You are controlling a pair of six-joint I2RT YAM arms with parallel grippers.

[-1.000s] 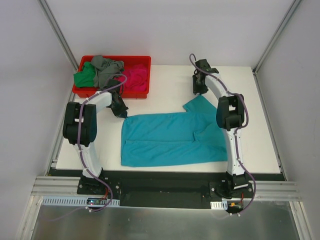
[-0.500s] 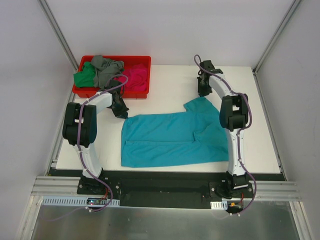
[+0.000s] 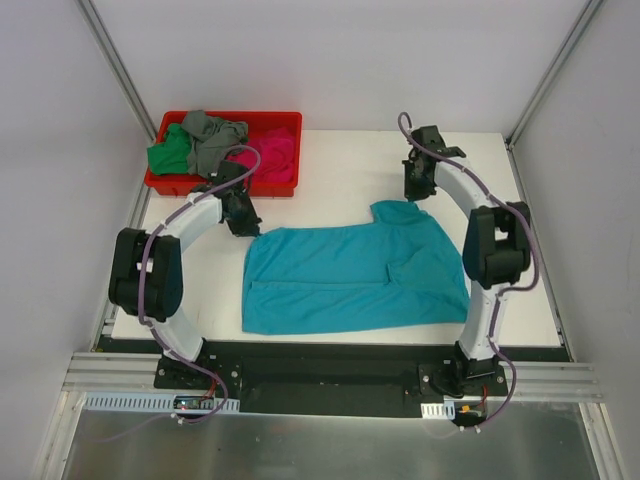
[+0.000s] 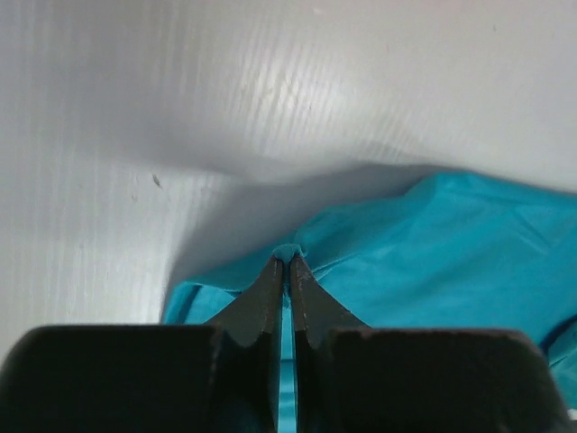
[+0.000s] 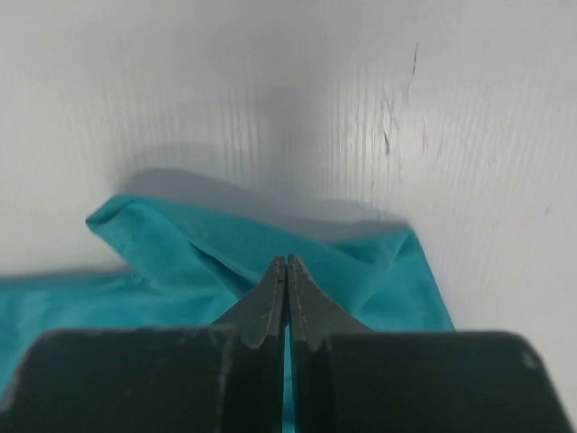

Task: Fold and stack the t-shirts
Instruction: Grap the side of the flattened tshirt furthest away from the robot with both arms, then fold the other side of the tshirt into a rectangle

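The teal t-shirt (image 3: pixel 345 275) lies spread on the white table, partly folded. My left gripper (image 3: pixel 244 217) is shut on its far left corner; the left wrist view shows teal cloth (image 4: pixel 433 262) pinched between the tips of my left gripper (image 4: pixel 288 263). My right gripper (image 3: pixel 415 190) is shut on the shirt's far right edge; in the right wrist view the teal cloth (image 5: pixel 207 244) bunches round the closed tips of my right gripper (image 5: pixel 287 262). The green shirt (image 3: pixel 168 152), grey shirt (image 3: pixel 212 136) and magenta-pink shirt (image 3: pixel 270 155) lie in the bin.
The red plastic bin (image 3: pixel 285 120) stands at the table's far left, just behind my left gripper. The white table (image 3: pixel 330 165) ends at a black near edge; grey walls stand on both sides.
Both arms have swung outward and toward the bases. The right gripper moved slightly right and nearer, pulling the shirt's far right flap with it; the left gripper shifted slightly back.
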